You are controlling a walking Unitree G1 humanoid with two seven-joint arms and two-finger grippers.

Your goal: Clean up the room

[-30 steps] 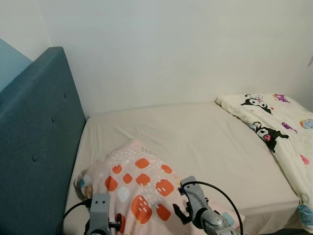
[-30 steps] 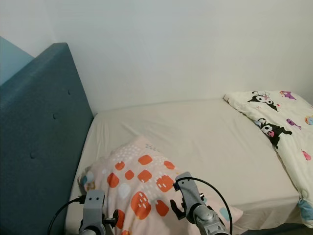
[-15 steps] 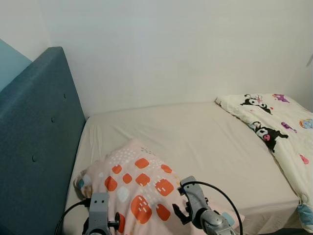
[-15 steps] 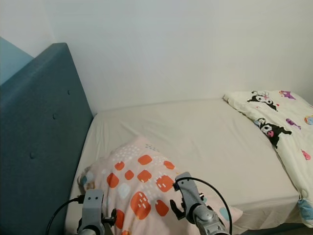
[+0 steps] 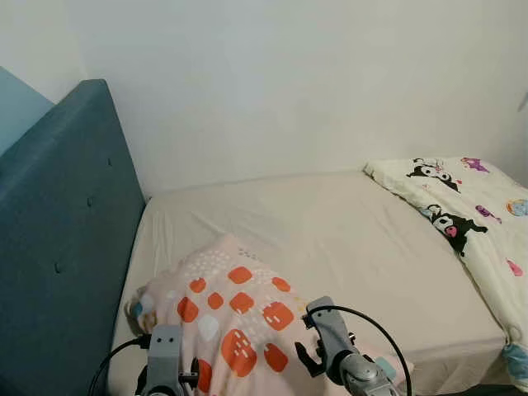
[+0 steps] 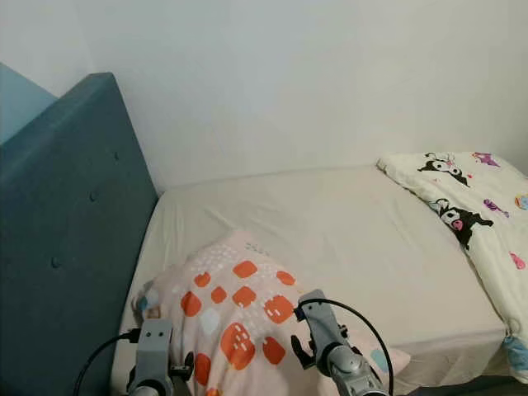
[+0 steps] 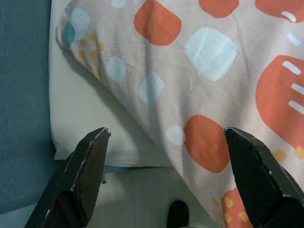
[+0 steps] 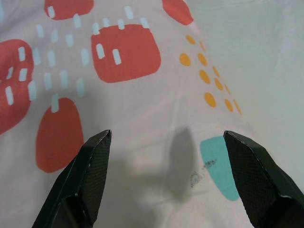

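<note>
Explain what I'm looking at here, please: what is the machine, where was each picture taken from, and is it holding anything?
This is a humanoid robot standing at the side of a bed. Two pictures come from the two eyes of a camera on its head, looking down past its silver arms. The other two come from cameras on its wrists, each looking along that gripper's two black fingers.

On the bed lies a pillow with orange patches, near the blue headboard. A cartoon-print quilt lies bunched at the far right.

The left gripper hangs open above the pillow's edge by the headboard. The right gripper hangs open above the pillow's other end. Neither holds anything; nothing sits between the fingers.
</note>
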